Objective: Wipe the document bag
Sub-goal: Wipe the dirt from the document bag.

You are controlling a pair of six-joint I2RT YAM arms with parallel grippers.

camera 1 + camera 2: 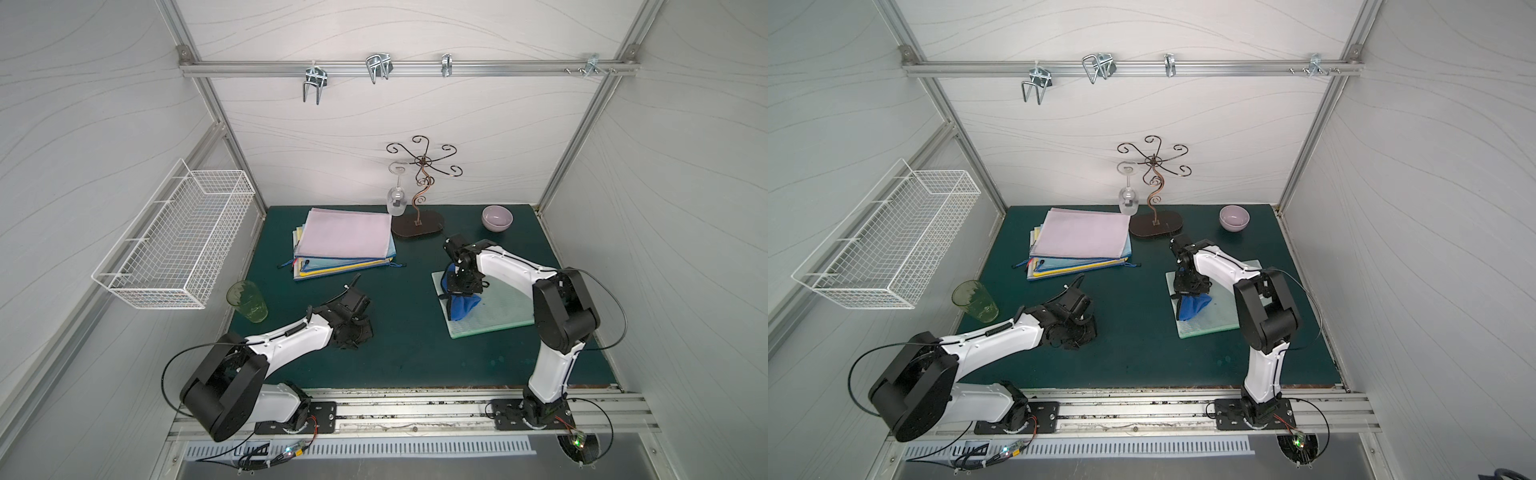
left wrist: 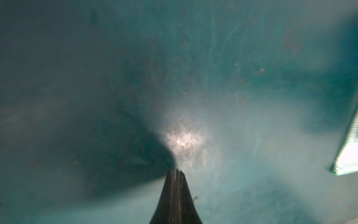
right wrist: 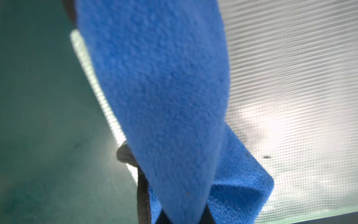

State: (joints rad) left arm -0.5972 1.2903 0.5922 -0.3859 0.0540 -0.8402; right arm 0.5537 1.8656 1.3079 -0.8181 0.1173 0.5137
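My right gripper point(image 1: 460, 286) pinches the blue cloth point(image 1: 464, 308), which drapes onto the pale green mesh document bag point(image 1: 500, 309). The bag lies flat at about 3 o'clock on the green mat point(image 1: 407, 357), and the cloth sits at the bag's 9 o'clock edge. To wipe well, I judge I should press lightly and sweep toward 3 o'clock in overlapping strokes, so the bag doesn't slide. My left gripper point(image 2: 175, 173), jaws pressed together and empty, sits low at 8 o'clock.
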